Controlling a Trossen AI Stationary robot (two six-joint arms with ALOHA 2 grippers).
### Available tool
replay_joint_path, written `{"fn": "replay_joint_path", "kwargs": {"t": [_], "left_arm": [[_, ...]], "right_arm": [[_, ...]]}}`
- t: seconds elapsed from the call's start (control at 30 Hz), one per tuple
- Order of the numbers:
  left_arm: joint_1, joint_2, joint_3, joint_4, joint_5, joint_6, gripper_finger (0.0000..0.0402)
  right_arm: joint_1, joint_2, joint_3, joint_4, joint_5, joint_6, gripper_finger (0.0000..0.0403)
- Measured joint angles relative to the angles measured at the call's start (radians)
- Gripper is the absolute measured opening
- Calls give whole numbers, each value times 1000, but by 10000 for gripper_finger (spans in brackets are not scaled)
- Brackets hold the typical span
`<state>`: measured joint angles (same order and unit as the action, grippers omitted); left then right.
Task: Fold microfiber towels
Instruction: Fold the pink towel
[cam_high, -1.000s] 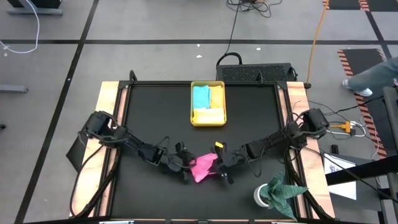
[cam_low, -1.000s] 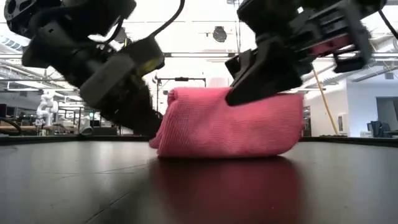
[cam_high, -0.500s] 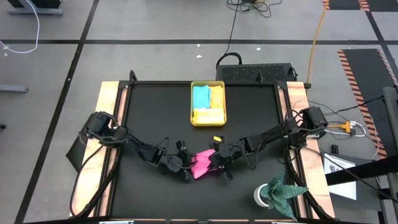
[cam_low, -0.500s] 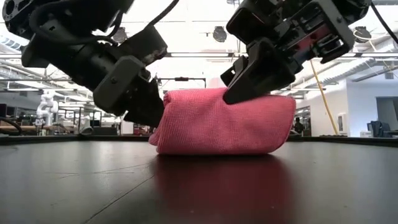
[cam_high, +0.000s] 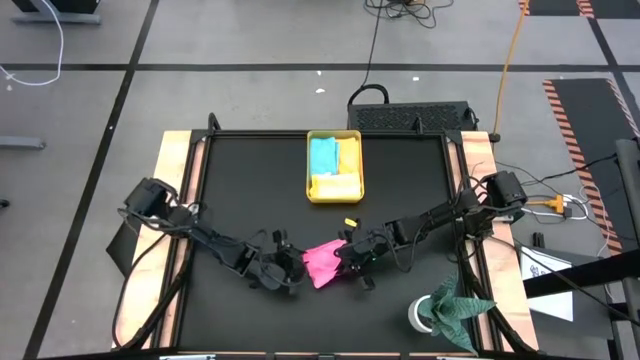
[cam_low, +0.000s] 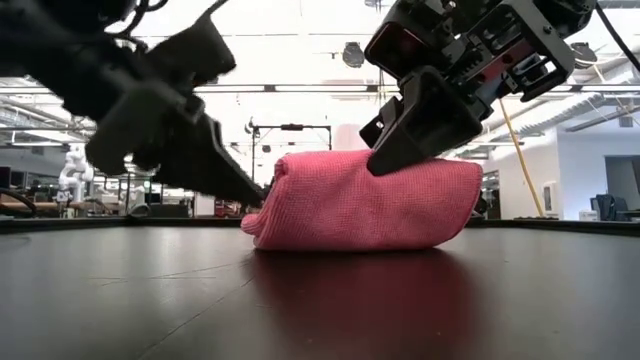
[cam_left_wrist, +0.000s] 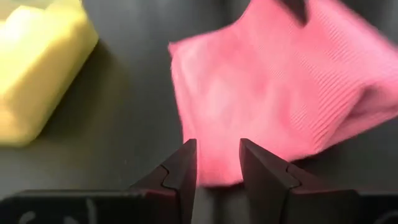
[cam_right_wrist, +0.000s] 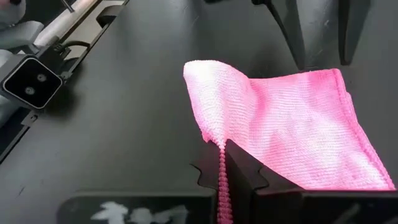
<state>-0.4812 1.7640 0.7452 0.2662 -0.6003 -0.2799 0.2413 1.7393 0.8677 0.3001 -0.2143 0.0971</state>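
The pink towel (cam_high: 322, 262) lies folded in a thick bundle on the black table (cam_high: 240, 180), near the front middle. My left gripper (cam_high: 291, 272) is open at the towel's left end; in the left wrist view (cam_left_wrist: 217, 146) the towel's near edge (cam_left_wrist: 214, 174) lies between its fingers. My right gripper (cam_high: 344, 261) is shut on the towel's right side. A light blue towel (cam_high: 323, 155) and a yellow towel (cam_high: 348, 152) lie in the yellow tray (cam_high: 334, 198). No orange towel shows. My left gripper has its fingers (cam_left_wrist: 184, 163) on either side of the towel's left edge; I cannot tell whether they touch it. My right gripper pinches the towel's stitched hem (cam_right_wrist: 221, 163) between its two fingers, slanting down from the table's right. The towel rests on the table, its upper layer (cam_low: 400, 165) under the fingers.
A green leafy plant in a white pot stands at the front right corner. The yellow tray stands at the far middle. Wooden rails (cam_high: 175, 180) run along the table's left and right edges.
My right gripper has gone a little toward the table's left, bringing the towel's right side over; the towel is now a more compact bundle. My left gripper has drawn back toward the table's near left and tipped lower.
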Motion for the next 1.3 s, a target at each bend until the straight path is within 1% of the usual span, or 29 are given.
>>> {"fn": "replay_joint_path", "kwargs": {"t": [0.07, 0.17, 0.37, 0.47, 0.7, 0.9, 1.07, 1.2, 1.3], "left_arm": [[2, 28, 0, -8, -10, -37, 122], [13, 73, -2, 11, -12, -43, 122], [43, 149, 0, 143, -18, 4, 122], [51, 154, 0, 170, -16, 34, 122], [51, 155, -1, 202, -13, 65, 122], [27, 110, -1, 204, -40, 68, 122], [-10, 42, -1, 205, -79, 68, 122], [-24, 29, -1, 197, -95, 73, 122], [-7, 37, 0, 162, -100, 67, 122]], "right_arm": [[0, -9, 0, -6, 0, 0, 2], [0, -27, 0, -6, 0, 0, 2], [-25, -31, 0, 22, 0, 20, 2], [-55, -12, 0, 13, 1, 46, 2], [-111, 6, 1, -70, 2, 75, 2], [-117, 6, 1, -113, 4, 101, 2], [-117, 6, 0, -118, 56, 119, 2], [-117, -1, 0, -122, 53, 118, 2], [-113, -31, 0, -126, 29, 116, 2]]}}
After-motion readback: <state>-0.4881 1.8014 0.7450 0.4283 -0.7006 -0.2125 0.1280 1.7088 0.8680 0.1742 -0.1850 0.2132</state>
